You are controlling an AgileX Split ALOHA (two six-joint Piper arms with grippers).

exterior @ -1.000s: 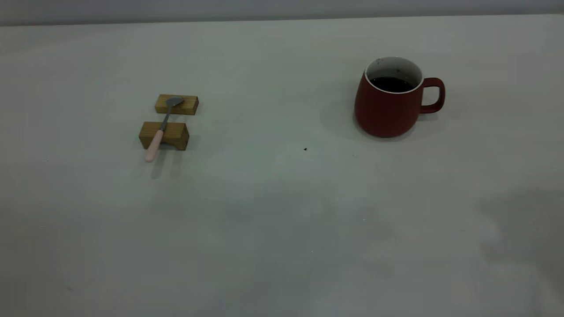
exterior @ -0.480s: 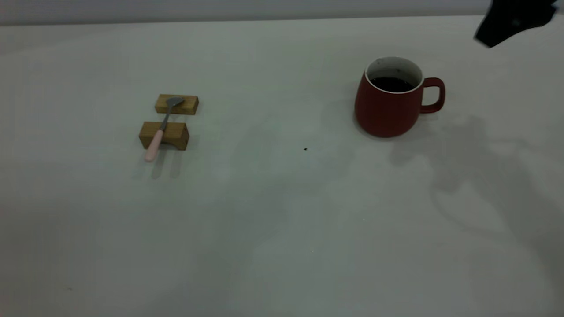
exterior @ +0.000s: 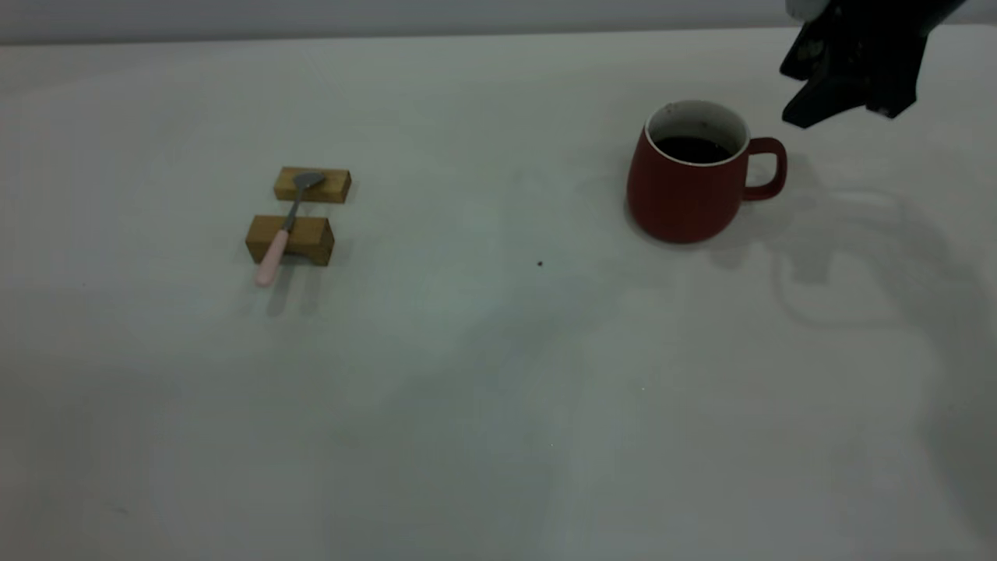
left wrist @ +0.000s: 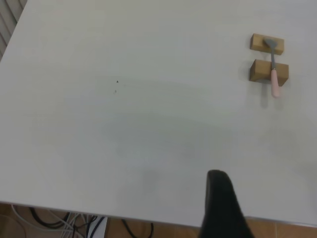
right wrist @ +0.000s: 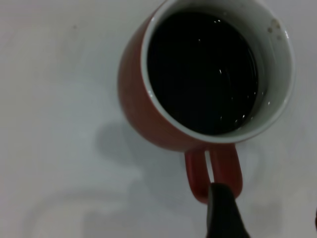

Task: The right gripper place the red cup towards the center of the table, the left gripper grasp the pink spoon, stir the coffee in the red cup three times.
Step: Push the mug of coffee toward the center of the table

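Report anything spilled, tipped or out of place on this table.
Nothing stands out. The red cup stands upright, its coffee inside and no spill on the table. The pink spoon lies across two wooden blocks.

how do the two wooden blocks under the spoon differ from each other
The far wooden block looks flatter, while the near wooden block stands taller and seems to have a notch cut in its underside. The far block carries the grey bowl of the pink spoon; the near block carries its neck and the start of the pink handle, which sticks out past it. Both are the same tan wood, lie crosswise to the spoon, and sit on the table.
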